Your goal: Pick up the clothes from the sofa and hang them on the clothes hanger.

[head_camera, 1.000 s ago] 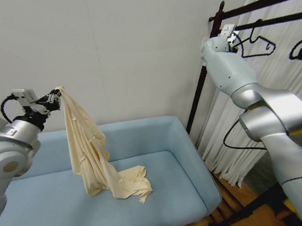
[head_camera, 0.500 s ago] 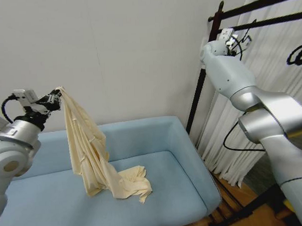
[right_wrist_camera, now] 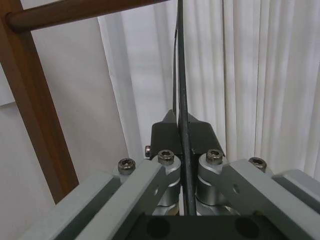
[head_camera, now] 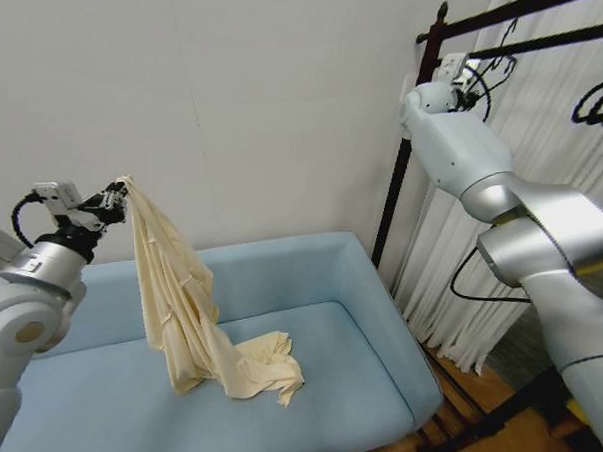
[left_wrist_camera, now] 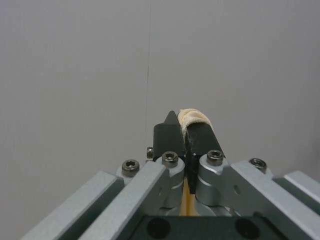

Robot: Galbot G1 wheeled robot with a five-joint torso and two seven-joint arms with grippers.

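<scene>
Left gripper (head_camera: 113, 192) was raised above the sofa's (head_camera: 283, 262) left end, near the back wall. Its fingers (left_wrist_camera: 169, 136) were pinched tight on a bunched edge of the cloth (head_camera: 179, 291) (cream fabric poked out between the pads in the left wrist view). Cloth hung from that grip in a long drape down over the sofa, lower end crumpled on the seat cushion near the middle. Upper part was clear of the sofa, bottom touching it. Right gripper (head_camera: 468, 76) was high above the sofa's right end, up at the rack (head_camera: 431, 48) standing just beside that armrest. Its fingers (right_wrist_camera: 200, 132) were closed narrow on the thin black wire of a hanger (right_wrist_camera: 181, 75), the wire running upright between them. White curtain (right_wrist_camera: 250, 75) hung behind the rack, past the sofa's right end.
</scene>
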